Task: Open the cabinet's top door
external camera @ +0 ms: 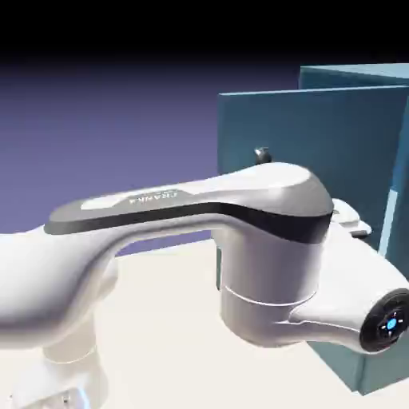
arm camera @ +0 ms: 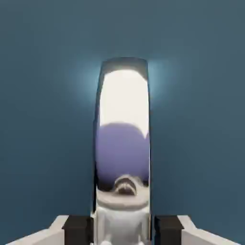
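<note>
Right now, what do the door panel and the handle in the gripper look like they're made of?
Top door: flat, matte teal, no grain or glare; painted board or metal, can't tell which. Handle: polished metal by the look, mirror finish reflecting the white hand and violet backdrop. The gripper is shut on it.

A pale cream table (external camera: 172, 335) spreads across the near ground, its bare top plain and evenly lit. Far behind it hangs a blue-violet backdrop (external camera: 112, 128), darkening to black along the top.
</note>
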